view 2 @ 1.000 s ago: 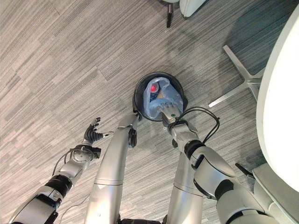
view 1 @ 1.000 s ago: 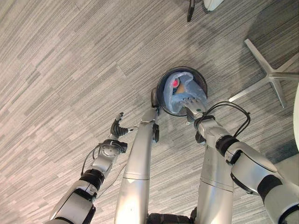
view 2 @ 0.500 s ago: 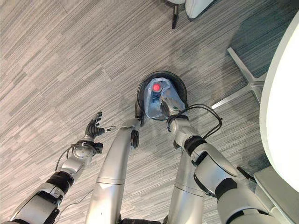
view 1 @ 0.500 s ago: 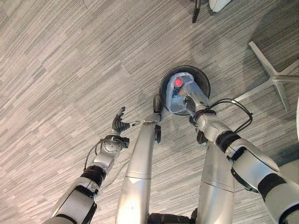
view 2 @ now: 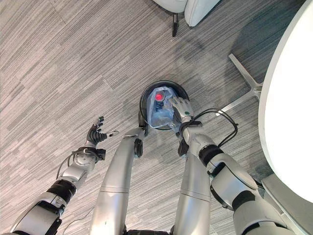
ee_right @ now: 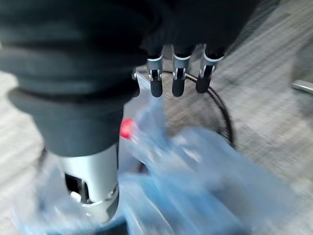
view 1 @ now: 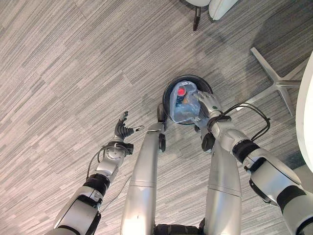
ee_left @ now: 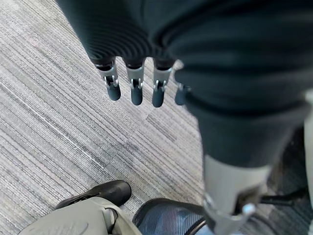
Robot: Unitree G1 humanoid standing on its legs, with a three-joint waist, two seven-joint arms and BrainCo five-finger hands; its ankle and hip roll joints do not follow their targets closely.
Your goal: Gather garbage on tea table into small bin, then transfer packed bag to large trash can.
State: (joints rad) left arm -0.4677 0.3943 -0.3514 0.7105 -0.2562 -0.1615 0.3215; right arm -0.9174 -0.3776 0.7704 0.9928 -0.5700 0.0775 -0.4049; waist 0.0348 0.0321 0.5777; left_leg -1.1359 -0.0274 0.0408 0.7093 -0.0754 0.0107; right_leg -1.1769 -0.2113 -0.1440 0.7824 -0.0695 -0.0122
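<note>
Floor (view 1: 73, 58) is grey striped carpet. Small black bin (view 1: 168, 91) sits right on it, with a blue bag (view 1: 185, 108) inside, near a metal star-shaped chair base (view 1: 274, 81).

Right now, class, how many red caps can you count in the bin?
1: a red cap inside the blue bag in the black bin. Others may be hidden in the bag.

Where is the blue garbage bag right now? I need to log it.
In the left eye view, the blue garbage bag sits in the small black bin on the floor, under the right hand, right of centre.
</note>
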